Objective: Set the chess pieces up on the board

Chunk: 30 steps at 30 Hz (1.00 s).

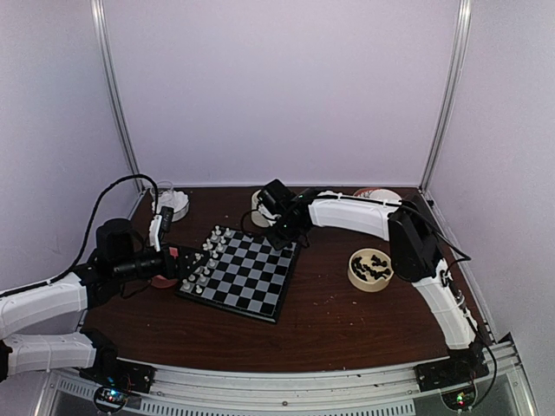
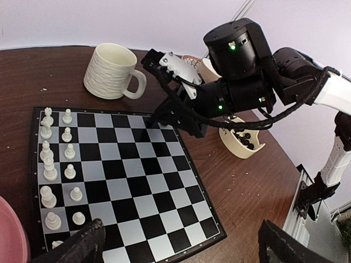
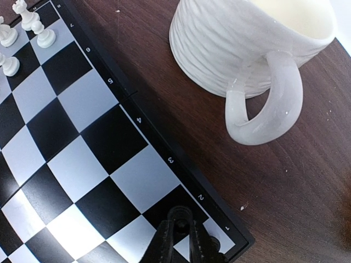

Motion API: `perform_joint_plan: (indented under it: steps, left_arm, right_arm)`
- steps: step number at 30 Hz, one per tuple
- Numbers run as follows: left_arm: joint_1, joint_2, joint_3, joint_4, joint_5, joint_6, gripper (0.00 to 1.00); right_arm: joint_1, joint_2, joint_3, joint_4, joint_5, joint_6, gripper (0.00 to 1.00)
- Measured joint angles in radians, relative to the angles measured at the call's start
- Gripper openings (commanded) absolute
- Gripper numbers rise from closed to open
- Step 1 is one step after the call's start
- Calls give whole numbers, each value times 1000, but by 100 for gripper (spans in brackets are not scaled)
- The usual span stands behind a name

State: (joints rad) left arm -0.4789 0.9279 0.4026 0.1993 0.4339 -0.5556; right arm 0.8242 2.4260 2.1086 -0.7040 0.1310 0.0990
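Chess pieces (image 2: 49, 169): the white pieces are seen standing upright in two files along the 9 o'clock edge of the board (image 2: 142, 186) in the left wrist view. In the top view the same edge lies at 9 o'clock, nearest the left arm.

The board is set on the brown table (image 1: 347, 321), roughly at its centre and turned slightly off square.

Black pieces (image 1: 373, 267) are seen heaped in a cream bowl (image 1: 351, 270), well apart from the board at its 3 o'clock.

Right gripper (image 3: 181, 226): it is lowered onto the board's far corner, at 1 o'clock of the board in the top view. The fingers are drawn nearly together, against both sides of a single black piece (image 3: 180, 212). That piece is on the outermost row, by the rim figures 1 and 2. Its exact square cannot be told, since the base is hidden by the fingers.

A cream ribbed mug (image 3: 230, 38) is noted on the table just beyond that corner, at 1 o'clock of the gripper in the right wrist view. Its handle is turned towards the board, and it stands apart from the rim.

Left gripper (image 2: 181, 247): the jaws are spread wide, with one dark finger at each lower corner of the left wrist view and nothing between them. It is held well up over the board's 9 o'clock side, above the white files. No contact with a piece is seen.

A pink bowl (image 2: 11, 235) is partly seen at 8 o'clock of the board, just beside the rim.
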Motion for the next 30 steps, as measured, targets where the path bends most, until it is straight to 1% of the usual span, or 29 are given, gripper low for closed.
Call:
perform_joint_plan:
  steps: [11,15,22,26,30]
  left_arm:
    - [0,0,0,0,0,0,98]
    - [0,0,0,0,0,0,98]
    - [0,0,0,-11,-8,0,98]
    - [-1,0,0,-17,-7,0,98]
    - [-21,8,11,-23,-10,10,98]
  right_arm:
    - [-2,0,0,0,0,0,18]
    - [-2,0,11,-7,-4,1,24]
    - [-2,-24,5,-10,-39,6,25]
    - [-2,-143,-96,1,-58,19,25]
    - [-2,-357,-282,51,-66,39,25]
